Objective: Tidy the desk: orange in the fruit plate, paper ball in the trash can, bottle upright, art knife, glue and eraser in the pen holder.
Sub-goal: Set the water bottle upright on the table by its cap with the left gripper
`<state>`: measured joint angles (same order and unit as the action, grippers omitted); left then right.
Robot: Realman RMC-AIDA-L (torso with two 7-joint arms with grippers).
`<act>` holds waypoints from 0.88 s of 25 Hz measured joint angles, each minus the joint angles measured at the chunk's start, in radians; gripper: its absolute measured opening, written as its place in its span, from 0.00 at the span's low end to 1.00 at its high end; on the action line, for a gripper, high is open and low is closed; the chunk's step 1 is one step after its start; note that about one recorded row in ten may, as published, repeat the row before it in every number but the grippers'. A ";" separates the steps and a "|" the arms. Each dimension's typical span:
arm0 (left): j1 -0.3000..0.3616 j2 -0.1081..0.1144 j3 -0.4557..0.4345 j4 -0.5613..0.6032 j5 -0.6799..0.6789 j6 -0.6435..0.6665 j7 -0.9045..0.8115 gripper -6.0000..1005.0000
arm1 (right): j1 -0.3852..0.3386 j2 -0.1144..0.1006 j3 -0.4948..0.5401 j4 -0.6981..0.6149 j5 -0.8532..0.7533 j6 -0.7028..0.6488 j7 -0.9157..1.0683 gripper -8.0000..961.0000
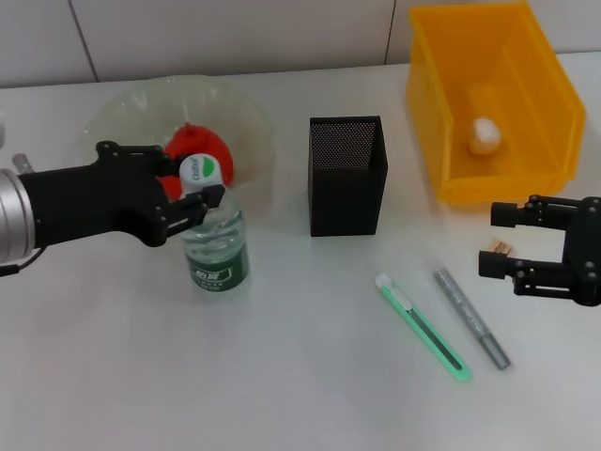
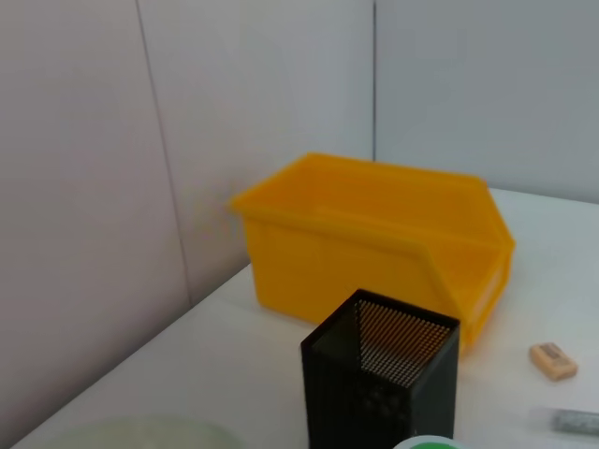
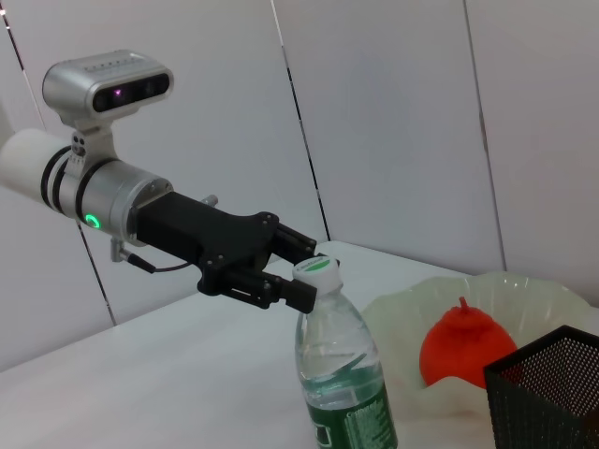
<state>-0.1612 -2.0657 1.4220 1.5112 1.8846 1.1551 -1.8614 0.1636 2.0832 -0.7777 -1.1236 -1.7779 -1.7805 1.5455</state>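
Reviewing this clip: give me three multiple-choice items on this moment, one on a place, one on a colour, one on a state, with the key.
1. Where is the paper ball?
A. on the table
B. inside the yellow bin
C. in the pen holder

2. What colour is the art knife?
A. green
B. red
C. black

3. How does the bottle stand?
A. lying on its side
B. tipped into the fruit plate
C. upright, with the left gripper at its cap

Key: 1 B, the white ball lies on the bin's floor; 2 A, its handle is green with a white end; 3 C, the right wrist view shows it standing with the left gripper's fingers around the cap.
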 joint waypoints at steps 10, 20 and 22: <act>0.031 -0.001 -0.068 -0.008 -0.037 0.033 0.032 0.45 | 0.022 0.000 0.000 0.029 0.000 0.003 0.001 0.74; 0.037 -0.001 -0.085 -0.009 -0.038 0.035 0.044 0.45 | 0.023 -0.002 0.000 0.031 0.000 0.004 0.001 0.74; 0.037 -0.002 -0.086 -0.014 -0.038 0.033 0.048 0.45 | 0.024 -0.002 0.000 0.031 0.000 0.004 0.001 0.74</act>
<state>-0.1238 -2.0675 1.3360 1.4975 1.8467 1.1883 -1.8135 0.1871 2.0815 -0.7777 -1.0922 -1.7778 -1.7762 1.5463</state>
